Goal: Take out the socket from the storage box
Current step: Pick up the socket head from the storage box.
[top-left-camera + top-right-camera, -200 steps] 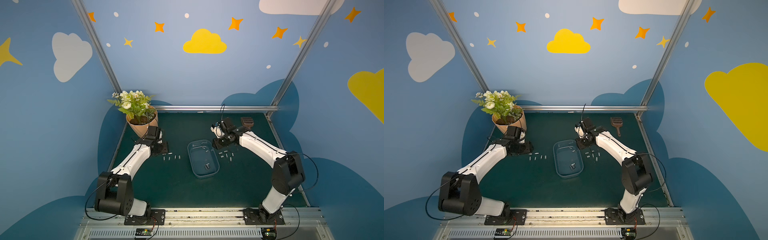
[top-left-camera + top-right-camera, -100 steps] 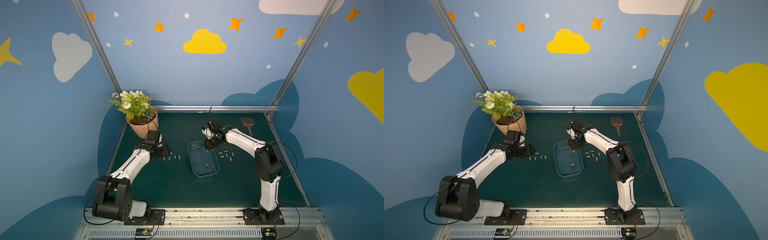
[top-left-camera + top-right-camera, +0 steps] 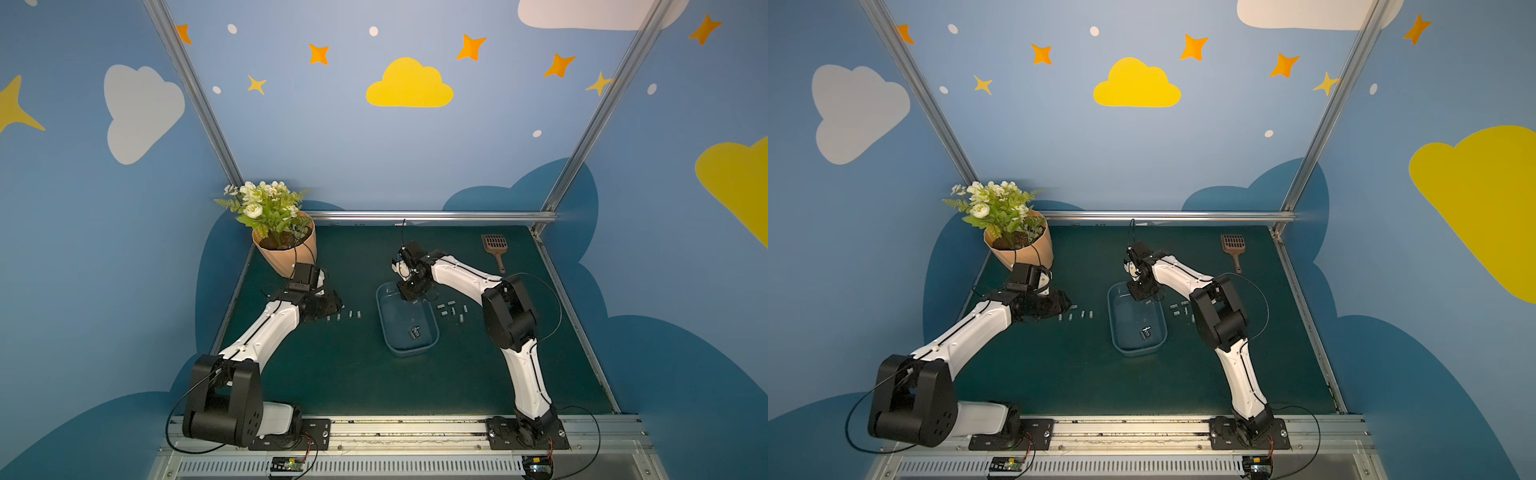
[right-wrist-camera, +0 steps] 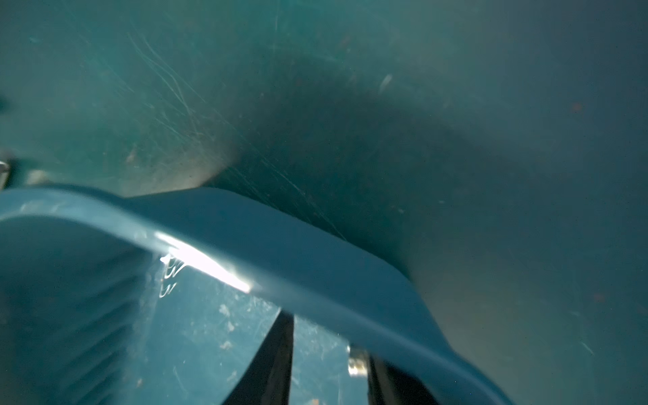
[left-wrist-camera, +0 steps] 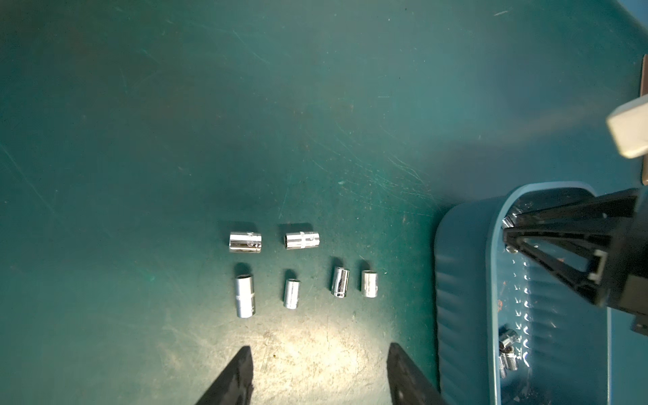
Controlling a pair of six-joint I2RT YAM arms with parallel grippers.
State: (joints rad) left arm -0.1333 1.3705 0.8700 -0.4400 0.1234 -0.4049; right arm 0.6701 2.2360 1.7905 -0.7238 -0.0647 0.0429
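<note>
Here, my left end effector (image 5: pixel 319 347) apart, empty — right end effector (image 4: pixel 328 350) apart inside storage box (image 4: pixel 315 252), socket (image 4: pixel 356 364) between fingers (image 4: pixel 277 350)

A robot lab cell: cloud-and-star painted walls (image 3: pixel 332 158), aluminium framing (image 3: pixel 432 215), arms (image 3: pixel 266 328) bolted to a rail (image 3: pixel 407 428).

Sockets (image 5: pixel 245 242) shiny chrome metal, storage box (image 5: pixel 459 280) glossy blue plastic (ribbed wall), table mat (image 5: pixel 210 105) matt green, v. scratched

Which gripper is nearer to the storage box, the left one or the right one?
Right. The right gripper reaches down inside the far end of the storage box. The left gripper hangs over the mat beside the loose sockets, outside the box and apart from its wall.
</note>
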